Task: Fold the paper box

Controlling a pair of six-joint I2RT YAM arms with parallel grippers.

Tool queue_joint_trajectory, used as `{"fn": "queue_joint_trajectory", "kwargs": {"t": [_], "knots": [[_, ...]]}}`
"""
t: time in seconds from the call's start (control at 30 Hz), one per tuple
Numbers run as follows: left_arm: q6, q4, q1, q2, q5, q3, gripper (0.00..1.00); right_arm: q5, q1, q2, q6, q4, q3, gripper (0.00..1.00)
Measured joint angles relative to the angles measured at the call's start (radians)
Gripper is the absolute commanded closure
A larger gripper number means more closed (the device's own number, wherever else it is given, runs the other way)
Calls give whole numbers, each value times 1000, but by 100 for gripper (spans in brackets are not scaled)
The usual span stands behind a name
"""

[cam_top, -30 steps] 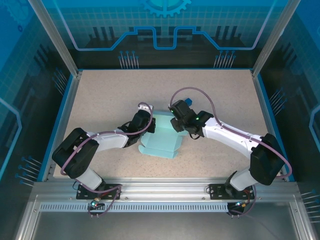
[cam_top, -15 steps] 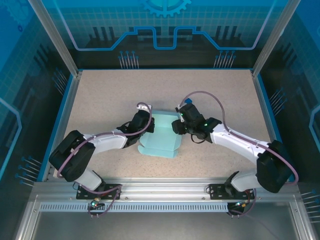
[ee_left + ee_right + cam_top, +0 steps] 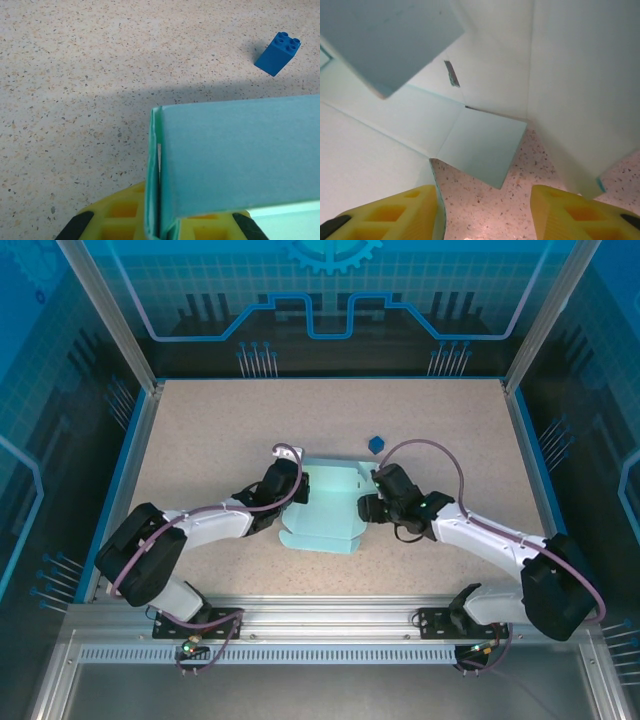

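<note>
Currently, I read the left gripper [image 3: 160,222] jaws as drawn narrow, pinching a folded edge of the paper box [image 3: 325,508] between the yellow fingers [image 3: 117,217]. The right gripper [image 3: 485,200] jaws stand partly open at the box's right side, a flat flap just ahead of them. The box sits mid-table between both grippers, with its panels partly raised. A small dark blue brick [image 3: 376,444] lies just beyond it on the speckled table [image 3: 220,430].

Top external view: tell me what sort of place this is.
Probably a robot lab workcell: a speckled table fenced by aluminium frame and blue printed panels, with left arm and right arm at a paper box.
</note>
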Motion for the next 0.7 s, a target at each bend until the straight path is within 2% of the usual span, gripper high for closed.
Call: {"fn": "queue_joint_trajectory", "kwargs": {"t": [0.37,0.7], "knots": [[-1,15,0,-2,-1,0,100,-85,-64,13,43,105,-13,55],[0,17,0,-2,-6,0,100,-153,-68,16,46,173,-13,63]]}}
